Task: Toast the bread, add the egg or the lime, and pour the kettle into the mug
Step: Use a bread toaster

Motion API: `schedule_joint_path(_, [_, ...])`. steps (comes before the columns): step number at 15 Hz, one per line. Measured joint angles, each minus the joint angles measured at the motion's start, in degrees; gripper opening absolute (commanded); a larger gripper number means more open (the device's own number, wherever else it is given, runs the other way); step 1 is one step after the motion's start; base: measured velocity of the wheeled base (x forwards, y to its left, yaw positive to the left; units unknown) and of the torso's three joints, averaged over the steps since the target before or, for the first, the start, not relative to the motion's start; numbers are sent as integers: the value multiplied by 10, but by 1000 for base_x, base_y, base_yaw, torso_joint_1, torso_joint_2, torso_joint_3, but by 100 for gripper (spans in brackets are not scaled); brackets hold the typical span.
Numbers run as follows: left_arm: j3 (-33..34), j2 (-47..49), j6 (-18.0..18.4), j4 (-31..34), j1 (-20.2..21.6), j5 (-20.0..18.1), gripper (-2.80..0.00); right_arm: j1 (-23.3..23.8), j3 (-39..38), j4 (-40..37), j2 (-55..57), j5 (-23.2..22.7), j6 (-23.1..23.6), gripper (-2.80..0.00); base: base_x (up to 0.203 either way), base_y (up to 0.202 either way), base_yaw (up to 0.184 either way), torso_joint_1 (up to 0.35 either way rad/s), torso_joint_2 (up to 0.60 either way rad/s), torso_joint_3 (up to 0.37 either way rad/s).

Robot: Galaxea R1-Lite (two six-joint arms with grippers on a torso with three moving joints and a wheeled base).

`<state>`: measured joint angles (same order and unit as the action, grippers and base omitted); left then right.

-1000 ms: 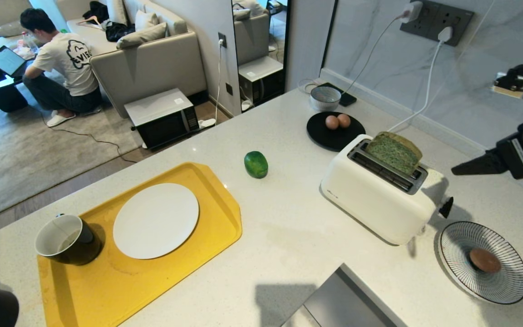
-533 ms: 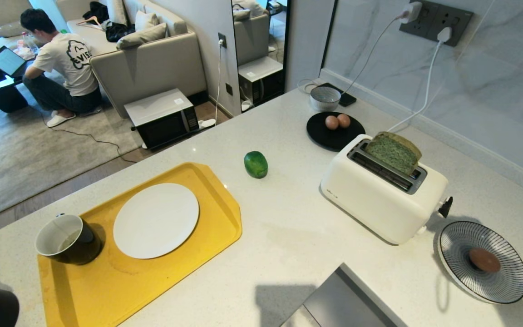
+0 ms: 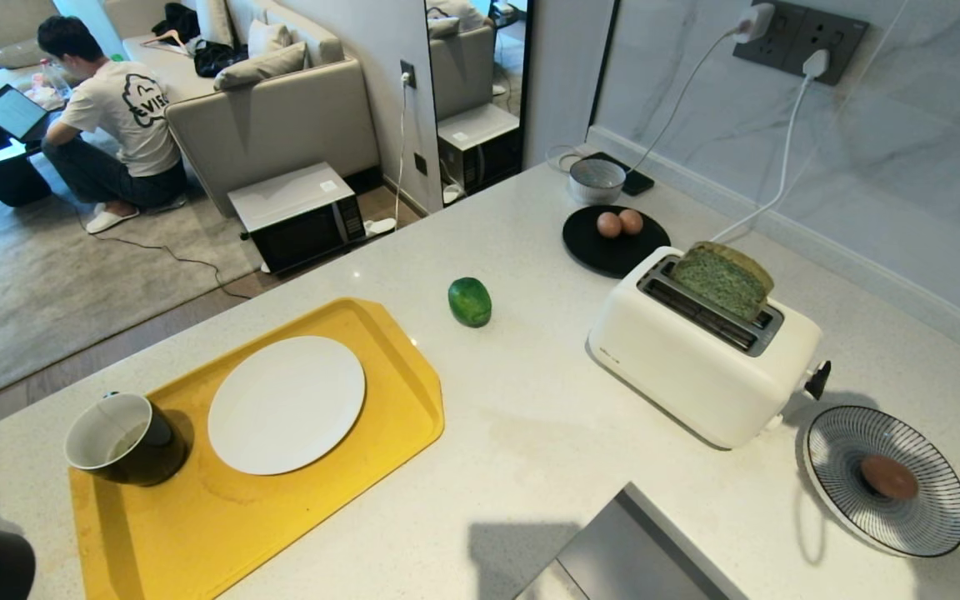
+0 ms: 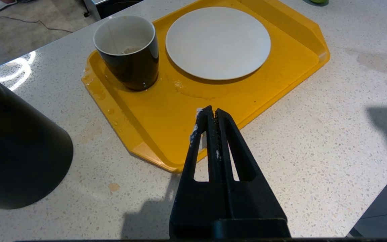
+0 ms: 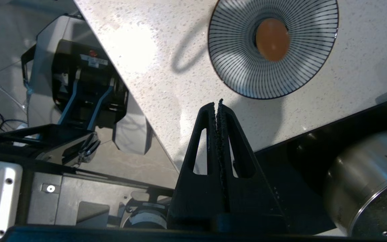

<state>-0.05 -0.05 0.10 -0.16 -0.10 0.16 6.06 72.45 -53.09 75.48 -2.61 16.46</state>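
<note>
The bread (image 3: 723, 280) is seen standing in the toaster (image 3: 701, 350) on the counter (image 3: 530, 433), while the right tool (image 5: 217, 104) is held clenched and empty beside the striped plate (image 5: 244, 67); the left tool (image 4: 212, 114) is likewise clenched empty over the yellow tray (image 4: 166, 134).

The right gripper (image 5: 217, 104), its black fingers pressed together on nothing, hangs over the speckled white counter (image 5: 153, 57) close to its edge, near a striped bowl (image 5: 244, 64) holding a brown egg (image 5: 272, 39), with a steel pot (image 5: 368, 188) below the counter's edge.
</note>
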Motion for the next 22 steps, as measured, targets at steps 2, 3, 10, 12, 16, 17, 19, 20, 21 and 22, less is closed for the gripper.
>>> schedule_joint_path(2, [0, 0, 0, 0, 0, 0, -280, 0, 17, 36, 40, 7, 7, -280, 0, 0, 0, 0, 0, 0])
schedule_joint_path(3, [0, 0, 0, 0, 0, 0, -280, 0, 24, 72, 62, 8, 17, -280, 0, 0, 0, 0, 0, 0])
schedule_joint_path(10, [0, 0, 0, 0, 0, 0, -280, -2, 28, 137, 133, -68, 105, -280, 0, 0, 0, 0, 0, 0])
schedule_joint_path(12, [0, 0, 0, 0, 0, 0, -280, -2, 30, 151, 141, -78, 109, -280, 0, 0, 0, 0, 0, 0])
schedule_joint_path(16, [0, 0, 0, 0, 0, 0, -280, -2, 36, 158, 156, -110, 134, -280, 0, 0, 0, 0, 0, 0])
schedule_joint_path(17, [0, 0, 0, 0, 0, 0, -280, -2, 39, 158, 160, -112, 135, -280, 0, 0, 0, 0, 0, 0])
schedule_joint_path(19, [0, 0, 0, 0, 0, 0, -280, -2, 41, 158, 168, -116, 137, -280, 0, 0, 0, 0, 0, 0])
schedule_joint_path(20, [0, 0, 0, 0, 0, 0, -280, -2, 42, 158, 173, -120, 139, -280, 0, 0, 0, 0, 0, 0])
schedule_joint_path(21, [0, 0, 0, 0, 0, 0, -280, -2, 44, 158, 178, -122, 140, -280, 0, 0, 0, 0, 0, 0])
schedule_joint_path(22, [0, 0, 0, 0, 0, 0, -280, -2, 44, 158, 182, -123, 141, -280, 0, 0, 0, 0, 0, 0])
